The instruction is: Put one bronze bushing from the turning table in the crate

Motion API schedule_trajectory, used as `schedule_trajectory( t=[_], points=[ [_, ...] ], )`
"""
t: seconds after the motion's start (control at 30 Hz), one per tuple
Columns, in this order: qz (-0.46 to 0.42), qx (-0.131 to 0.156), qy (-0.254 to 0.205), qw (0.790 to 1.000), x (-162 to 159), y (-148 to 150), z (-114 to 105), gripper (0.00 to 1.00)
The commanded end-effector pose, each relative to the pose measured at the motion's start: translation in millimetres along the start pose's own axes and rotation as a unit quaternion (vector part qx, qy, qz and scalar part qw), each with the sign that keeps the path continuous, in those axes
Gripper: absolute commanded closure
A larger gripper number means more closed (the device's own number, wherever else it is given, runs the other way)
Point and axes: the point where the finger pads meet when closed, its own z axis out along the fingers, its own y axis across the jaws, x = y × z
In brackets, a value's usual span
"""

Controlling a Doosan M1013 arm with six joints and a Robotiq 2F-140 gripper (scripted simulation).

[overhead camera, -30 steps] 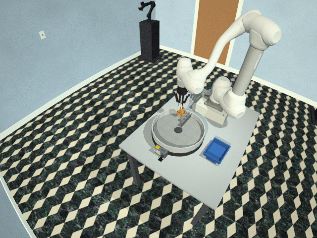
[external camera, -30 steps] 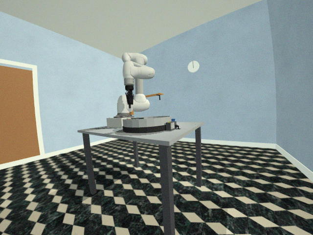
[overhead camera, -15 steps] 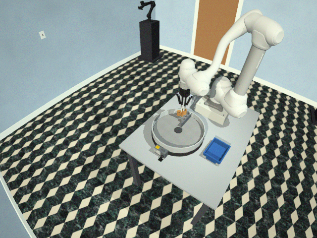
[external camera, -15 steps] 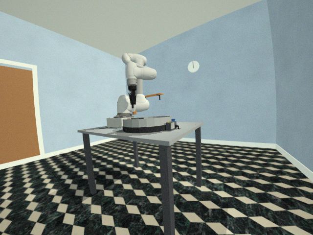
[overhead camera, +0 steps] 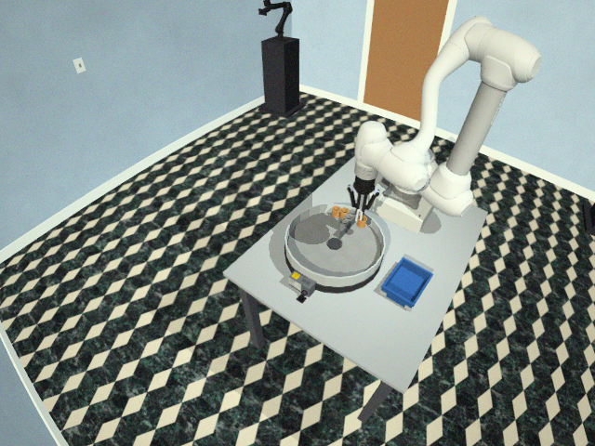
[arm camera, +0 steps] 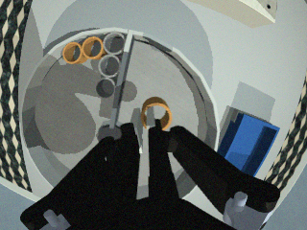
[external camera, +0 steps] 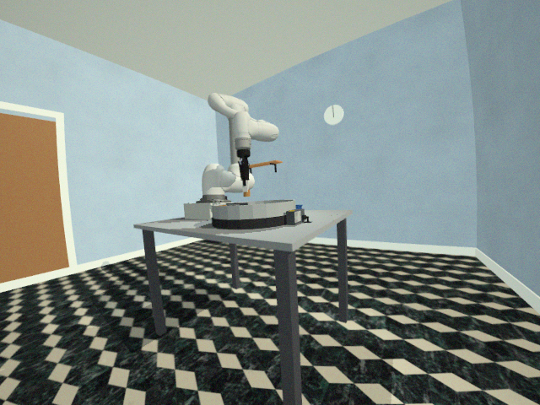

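My gripper (overhead camera: 361,216) is shut on a bronze bushing (overhead camera: 362,221) and holds it lifted above the turning table (overhead camera: 334,247), over its far right part. In the wrist view the held bronze bushing (arm camera: 157,113) shows as a ring at my fingertips (arm camera: 150,134). Two more bronze bushings (arm camera: 82,49) and several grey bushings (arm camera: 110,64) sit on the table's far side, beside a thin divider bar (arm camera: 121,83). They also show in the top view (overhead camera: 340,211). The blue crate (overhead camera: 406,281) stands on the desk to the right of the turning table and also shows in the wrist view (arm camera: 248,142). In the exterior view my gripper (external camera: 245,190) hangs above the table rim.
A grey control box (overhead camera: 300,283) with a yellow button sits at the turning table's front edge. The robot base (overhead camera: 405,211) stands behind the table. The turning table has a raised rim all round. An orange bracket (external camera: 265,164) shows behind the arm.
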Motion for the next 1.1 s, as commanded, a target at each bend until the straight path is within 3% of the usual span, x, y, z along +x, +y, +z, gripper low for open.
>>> schedule_trajectory(
  t=[0.0,0.2,0.27,0.73,1.07],
  points=[
    [0.001,0.001,0.001,1.000,-25.5,30.0,-0.3,1.00],
    [0.001,0.001,0.001,1.000,-63.5,78.3,-0.3,1.00],
    [0.001,0.001,0.001,1.000,-63.5,78.3,-0.3,1.00],
    [0.001,0.001,0.001,1.000,-151.8,190.5,-0.3,1.00],
    [0.001,0.001,0.001,1.000,-177.9,223.7,-0.3,1.00]
  ],
)
